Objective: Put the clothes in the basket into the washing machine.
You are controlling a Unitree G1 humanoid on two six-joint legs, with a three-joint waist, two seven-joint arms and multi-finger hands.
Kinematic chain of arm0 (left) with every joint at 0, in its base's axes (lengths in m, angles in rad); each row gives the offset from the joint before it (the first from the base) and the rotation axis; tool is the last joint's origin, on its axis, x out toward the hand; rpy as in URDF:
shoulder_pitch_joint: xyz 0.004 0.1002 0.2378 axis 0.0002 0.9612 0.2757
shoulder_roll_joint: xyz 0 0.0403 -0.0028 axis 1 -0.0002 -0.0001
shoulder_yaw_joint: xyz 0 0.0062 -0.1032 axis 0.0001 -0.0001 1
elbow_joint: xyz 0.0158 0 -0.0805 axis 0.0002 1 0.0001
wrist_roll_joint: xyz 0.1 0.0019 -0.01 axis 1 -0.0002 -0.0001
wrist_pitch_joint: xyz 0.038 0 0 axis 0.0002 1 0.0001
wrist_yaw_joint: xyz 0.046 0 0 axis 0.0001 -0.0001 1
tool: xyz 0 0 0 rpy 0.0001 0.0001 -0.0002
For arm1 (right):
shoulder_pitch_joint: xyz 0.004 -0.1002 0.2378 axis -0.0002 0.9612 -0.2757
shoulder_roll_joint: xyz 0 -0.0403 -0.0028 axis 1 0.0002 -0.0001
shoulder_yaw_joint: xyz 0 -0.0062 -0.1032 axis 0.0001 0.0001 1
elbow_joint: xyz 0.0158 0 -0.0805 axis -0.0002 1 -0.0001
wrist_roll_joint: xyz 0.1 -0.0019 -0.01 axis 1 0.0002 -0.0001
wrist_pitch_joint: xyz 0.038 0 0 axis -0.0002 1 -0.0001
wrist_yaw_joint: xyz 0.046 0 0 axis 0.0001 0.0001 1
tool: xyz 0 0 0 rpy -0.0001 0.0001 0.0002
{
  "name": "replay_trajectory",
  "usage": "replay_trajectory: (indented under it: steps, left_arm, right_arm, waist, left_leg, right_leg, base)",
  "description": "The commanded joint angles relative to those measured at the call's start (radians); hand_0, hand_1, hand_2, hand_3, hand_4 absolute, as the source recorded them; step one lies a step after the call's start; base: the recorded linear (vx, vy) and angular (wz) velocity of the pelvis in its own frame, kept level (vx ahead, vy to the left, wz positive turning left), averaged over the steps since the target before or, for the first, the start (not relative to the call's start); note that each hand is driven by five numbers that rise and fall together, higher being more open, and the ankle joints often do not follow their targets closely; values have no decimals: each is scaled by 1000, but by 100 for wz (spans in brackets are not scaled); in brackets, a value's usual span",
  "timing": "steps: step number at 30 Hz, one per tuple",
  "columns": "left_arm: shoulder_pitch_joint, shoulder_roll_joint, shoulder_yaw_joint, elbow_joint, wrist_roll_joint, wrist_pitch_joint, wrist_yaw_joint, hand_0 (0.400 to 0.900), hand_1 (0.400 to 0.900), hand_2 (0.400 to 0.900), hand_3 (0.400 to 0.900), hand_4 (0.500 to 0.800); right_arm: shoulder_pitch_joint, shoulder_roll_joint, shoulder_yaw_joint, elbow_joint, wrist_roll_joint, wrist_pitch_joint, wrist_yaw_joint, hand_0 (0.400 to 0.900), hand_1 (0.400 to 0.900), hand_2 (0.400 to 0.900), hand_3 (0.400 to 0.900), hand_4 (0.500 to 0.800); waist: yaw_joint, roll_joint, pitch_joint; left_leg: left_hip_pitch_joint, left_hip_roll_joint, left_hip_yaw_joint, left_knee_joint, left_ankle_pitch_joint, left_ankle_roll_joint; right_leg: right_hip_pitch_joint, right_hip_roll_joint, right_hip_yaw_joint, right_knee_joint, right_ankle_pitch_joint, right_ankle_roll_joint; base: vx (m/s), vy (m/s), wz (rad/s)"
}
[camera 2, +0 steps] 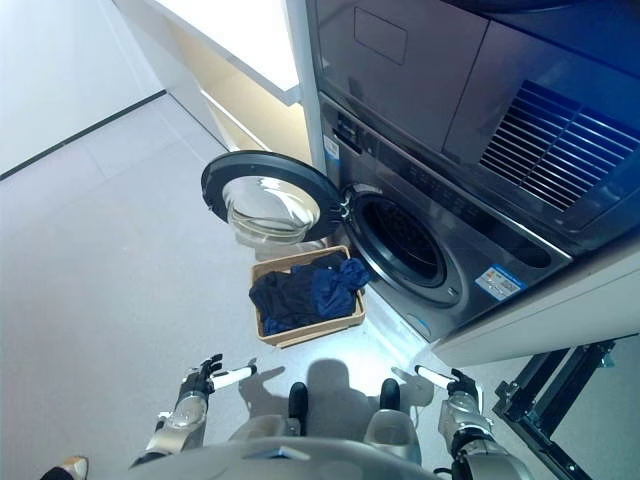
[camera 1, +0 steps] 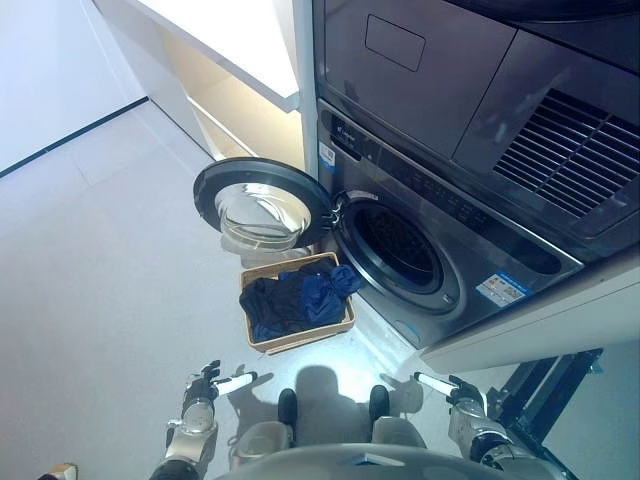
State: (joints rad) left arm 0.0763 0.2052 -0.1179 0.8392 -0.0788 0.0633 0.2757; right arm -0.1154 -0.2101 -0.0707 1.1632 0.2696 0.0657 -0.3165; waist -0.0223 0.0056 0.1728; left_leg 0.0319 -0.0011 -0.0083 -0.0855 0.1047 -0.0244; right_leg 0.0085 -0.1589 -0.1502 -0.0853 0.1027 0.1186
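Note:
A tan basket (camera 1: 262, 344) sits on the floor in front of the washing machine (camera 1: 430, 240), below its open round door (camera 1: 262, 205). Dark blue and black clothes (camera 1: 298, 297) fill the basket, and one blue piece hangs over its right edge toward the drum opening (camera 1: 395, 243). The drum looks dark inside. My left hand (camera 1: 208, 385) shows at the lower left, fingers straight and empty, well short of the basket. My right hand (camera 1: 452, 391) shows at the lower right, fingers straight and empty, below the machine's front.
A second appliance (camera 1: 470, 70) is stacked above the washer. A white counter (camera 1: 235, 40) with shelving runs along the wall to the left. A black metal frame (camera 1: 545, 385) stands at the lower right. A person's shoe (camera 2: 68, 467) shows at the bottom left.

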Motion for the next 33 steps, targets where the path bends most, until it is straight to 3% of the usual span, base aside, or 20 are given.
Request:
replay_trajectory:
  steps: [1, 19, 26, 33]
  left_arm:
    - [-55, 21, 43, 2, 20, -32, 17, 900, 900, 900, 900, 800]
    - [-32, 24, 52, -27, 7, -32, 13, 900, 900, 900, 900, 800]
    - [-37, 52, 14, -90, -9, -64, 9, 900, 900, 900, 900, 800]
    - [-14, 79, -98, -218, -25, -104, 7, 900, 900, 900, 900, 800]
  right_arm:
    - [-44, -9, 2, 17, -23, -26, -3, 900, 900, 900, 900, 800]
    - [-65, -30, 39, -26, -74, -16, 5, 900, 900, 900, 900, 800]
    - [-288, -150, 246, -126, -319, 3, 2, 900, 900, 900, 900, 800]
    - [-671, -315, 538, -105, -677, 23, -44, 900, 900, 900, 900, 800]
  waist:
    - [25, -19, 3]
    - [34, -18, 46]
    - [81, -15, 139]
    - [151, -11, 243]
  left_leg:
    - [-11, -16, -33, 61, -122, 6]
    - [-51, -21, -39, 66, -110, 5]
    - [-172, -22, -56, 94, -70, -2]
    - [-293, -9, -89, 126, -41, -15]
  right_leg:
    - [-35, -17, -25, 123, -49, 35]
    - [-78, -20, -27, 132, -41, 34]
    - [-186, -27, -43, 153, -12, 32]
    - [-285, -32, -75, 177, 4, 31]
  base:
    - [0, 0, 0]
    - [-11, 1, 1]
    - [-131, -10, 9]
    - [-108, -2, 18]
